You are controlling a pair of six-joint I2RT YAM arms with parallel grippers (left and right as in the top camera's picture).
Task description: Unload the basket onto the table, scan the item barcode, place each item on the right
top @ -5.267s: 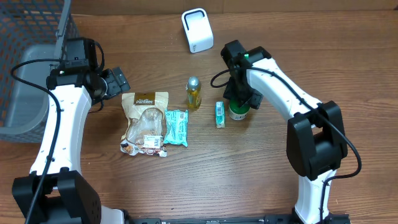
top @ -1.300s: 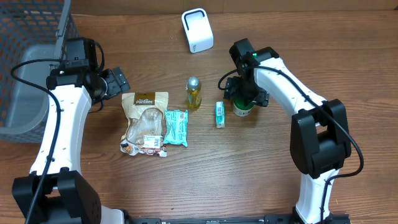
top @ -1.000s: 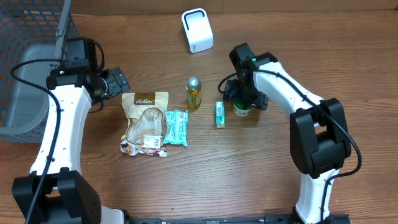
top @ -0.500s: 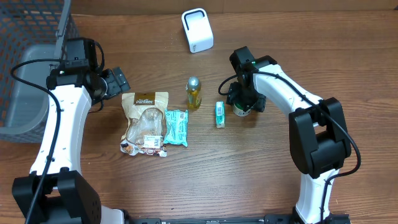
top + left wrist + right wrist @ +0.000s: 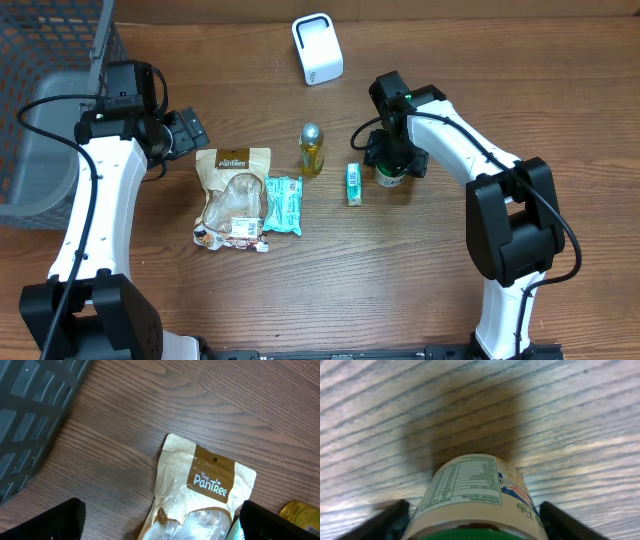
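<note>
The green-lidded jar [image 5: 388, 180] stands upright on the wooden table [image 5: 400, 290], right of centre in the overhead frame. It is just right of a small green box [image 5: 353, 184] and below and to the right of the white scanner [image 5: 317, 48] at the top edge. The right claw [image 5: 475, 527] hangs straight over the jar. Its two dark fingers [image 5: 385, 520] flank the lid at the bottom of the wrist frame, one close on each side. The jaws stand wide, but whether they press the jar cannot be told. The jar's printed label faces the wrist camera. At upper left of the overhead frame, the left claw [image 5: 160, 522] is spread fully and holds nothing, above the top of a tan snack pouch [image 5: 200, 485].
</note>
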